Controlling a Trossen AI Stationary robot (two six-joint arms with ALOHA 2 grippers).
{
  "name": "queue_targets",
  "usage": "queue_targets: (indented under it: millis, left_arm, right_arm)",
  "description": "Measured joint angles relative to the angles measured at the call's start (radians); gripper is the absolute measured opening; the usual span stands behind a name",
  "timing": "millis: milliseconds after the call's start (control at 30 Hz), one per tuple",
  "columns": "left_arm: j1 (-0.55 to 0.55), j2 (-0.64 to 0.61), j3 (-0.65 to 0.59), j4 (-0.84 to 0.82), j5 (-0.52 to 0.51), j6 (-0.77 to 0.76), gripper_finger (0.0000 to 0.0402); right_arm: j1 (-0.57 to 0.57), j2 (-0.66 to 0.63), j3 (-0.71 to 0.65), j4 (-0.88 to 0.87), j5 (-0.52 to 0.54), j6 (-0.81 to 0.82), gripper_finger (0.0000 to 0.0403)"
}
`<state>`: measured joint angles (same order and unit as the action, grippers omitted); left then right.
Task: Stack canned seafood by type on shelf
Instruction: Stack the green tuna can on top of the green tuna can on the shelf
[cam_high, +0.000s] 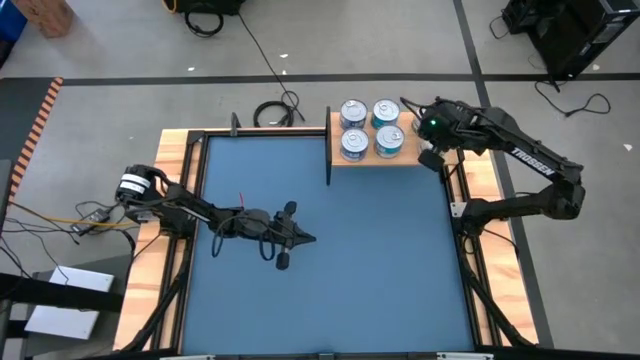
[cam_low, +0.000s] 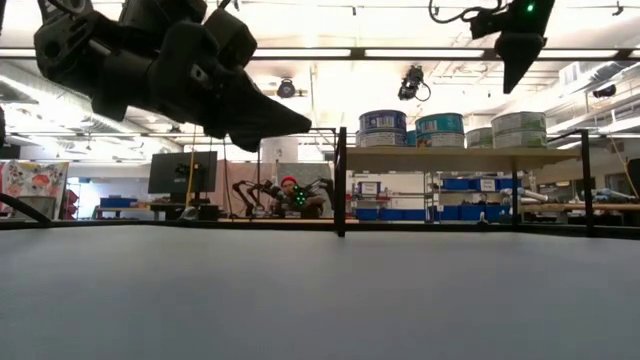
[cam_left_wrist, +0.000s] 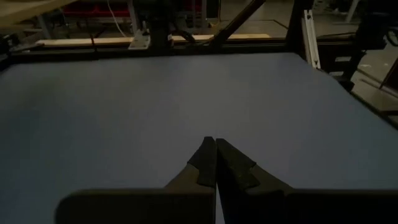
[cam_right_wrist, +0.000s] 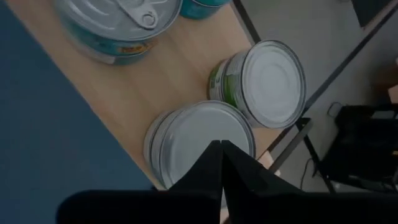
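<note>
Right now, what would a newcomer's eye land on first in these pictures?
Probably the cluster of shiny-topped tins on the small wooden shelf at the blue mat's far right corner. The right tool hovers shut above the shelf's right end, empty. The left tool hangs shut over the bare mat.

the high camera is looking straight down, from far, on the whole blue mat (cam_high: 330, 230) and the shelf (cam_high: 372, 155) at its far edge. the low camera is sitting at mat level, near the edge opposite the shelf (cam_low: 450, 156), and is facing level toward it and the room behind. the left wrist camera is looking across the mat (cam_left_wrist: 155, 106) from close above. the right wrist camera is looking down on the shelf (cam_right_wrist: 155, 87) from very near. four views are sharing the shelf.
</note>
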<state>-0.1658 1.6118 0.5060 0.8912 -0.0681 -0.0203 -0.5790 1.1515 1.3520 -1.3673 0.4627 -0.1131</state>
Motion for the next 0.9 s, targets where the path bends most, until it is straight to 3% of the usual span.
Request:
queue_targets:
  millis: [300, 467, 900]
  left_arm:
    - [0.002, -0.031, 0.000, -0.004, 0.027, -0.011, 0.0005]
    - [0.022, -0.031, 0.000, -0.004, 0.064, -0.018, 0.0005]
    - [0.052, -0.096, -0.002, -0.022, 0.090, -0.012, 0.0005]
  right_arm:
    - [-0.094, 0.000, -0.100, 0.051, -0.017, -0.005, 0.0006]
    - [-0.130, 0.000, -0.102, 0.051, -0.104, 0.004, 0.0004]
    - [-0.141, 0.000, -0.103, 0.058, -0.186, 0.009, 0.0002]
